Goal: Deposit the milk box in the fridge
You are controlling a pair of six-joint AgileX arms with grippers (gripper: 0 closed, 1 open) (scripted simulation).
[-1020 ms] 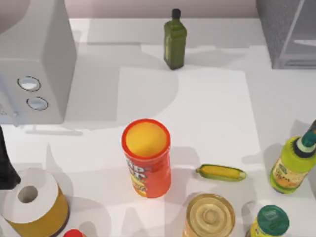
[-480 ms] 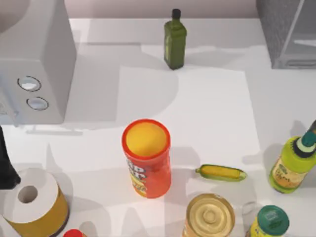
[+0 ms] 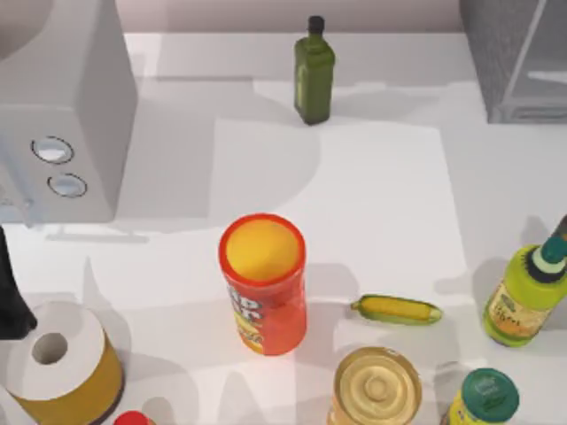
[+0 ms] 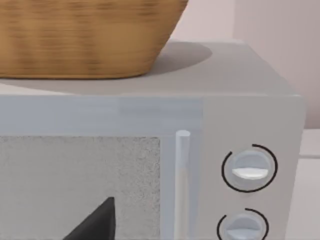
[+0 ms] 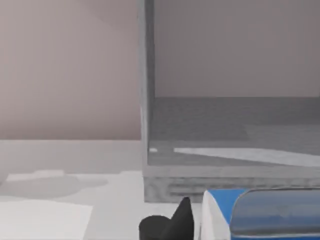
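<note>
Right wrist view: milk box [image 5: 220, 212], blue top over white, sits low right in frame, close under the camera; looks held by the right hand [image 5: 172, 225], but grip can't be told. Fridge [image 5: 200, 180] straight ahead w/ open front, floor bare. Top view: fridge [image 3: 507, 53] upper right of surface [image 3: 372, 204]; left arm [image 3: 11, 297] at left edge.
</note>
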